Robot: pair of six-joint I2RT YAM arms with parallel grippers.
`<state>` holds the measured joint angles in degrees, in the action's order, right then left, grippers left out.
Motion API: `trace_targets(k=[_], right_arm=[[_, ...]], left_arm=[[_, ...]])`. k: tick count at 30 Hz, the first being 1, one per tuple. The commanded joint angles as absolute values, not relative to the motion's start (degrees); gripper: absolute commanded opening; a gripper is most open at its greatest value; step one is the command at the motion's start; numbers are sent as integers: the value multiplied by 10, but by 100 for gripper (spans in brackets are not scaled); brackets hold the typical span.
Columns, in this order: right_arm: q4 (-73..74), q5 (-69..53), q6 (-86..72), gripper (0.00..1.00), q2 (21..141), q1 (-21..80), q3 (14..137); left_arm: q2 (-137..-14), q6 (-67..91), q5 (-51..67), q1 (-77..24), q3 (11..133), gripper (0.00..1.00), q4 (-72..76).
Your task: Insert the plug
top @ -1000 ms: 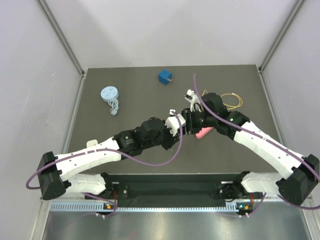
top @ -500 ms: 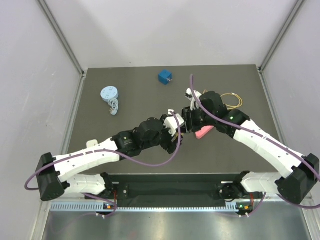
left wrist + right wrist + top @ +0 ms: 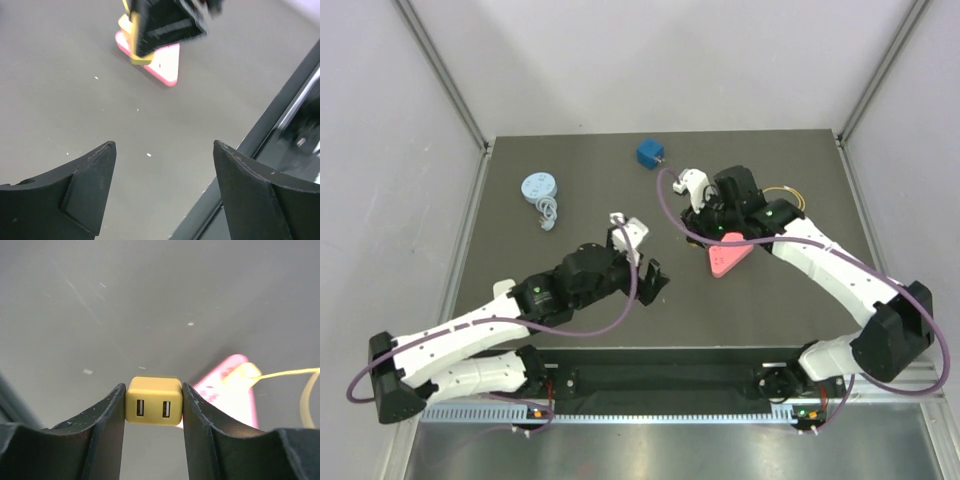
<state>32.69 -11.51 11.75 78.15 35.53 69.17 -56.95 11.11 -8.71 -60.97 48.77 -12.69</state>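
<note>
Right gripper: clamped on yellow plug. Left gripper: jaws wide, holding nothing. Pink socket block: mid-frame, flat on table.

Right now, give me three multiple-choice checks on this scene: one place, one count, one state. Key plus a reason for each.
1. Where is the blue cube-shaped plug adapter?
A) near the far edge of the dark grey table top
B) at the near edge
C) hanging off the right edge

2. How many sockets show on the face of the small yellow plastic charger block?
A) one
B) two
C) four

3. What state is the left hand in?
A) open and empty
B) shut on the charger block
C) shut on the blue adapter

Key:
1 A: the top view shows it lying alone by the far edge.
2 B: the right wrist view shows two slots side by side.
3 A: the left wrist view shows its fingers wide apart with only table between them.
</note>
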Motion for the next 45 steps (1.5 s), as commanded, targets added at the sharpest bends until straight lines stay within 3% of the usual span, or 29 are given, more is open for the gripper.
trace_targets(k=[1, 9, 14, 20, 30, 45], right_arm=[[314, -140, 309, 0, 786, 327, 711], [378, -320, 497, 0, 787, 243, 700], [474, -340, 558, 0, 831, 226, 737], [536, -340, 598, 0, 852, 221, 754], [574, -251, 635, 0, 917, 222, 778], [619, -284, 671, 0, 993, 222, 829]], left_arm=[[-513, 201, -113, -584, 484, 85, -108], [-496, 295, -36, -418, 504, 87, -204], [-533, 363, 107, -292, 479, 87, -199], [-573, 339, 142, -230, 488, 87, -208], [-613, 272, 142, -204, 507, 87, -235], [-607, 248, 122, -201, 492, 88, -236]])
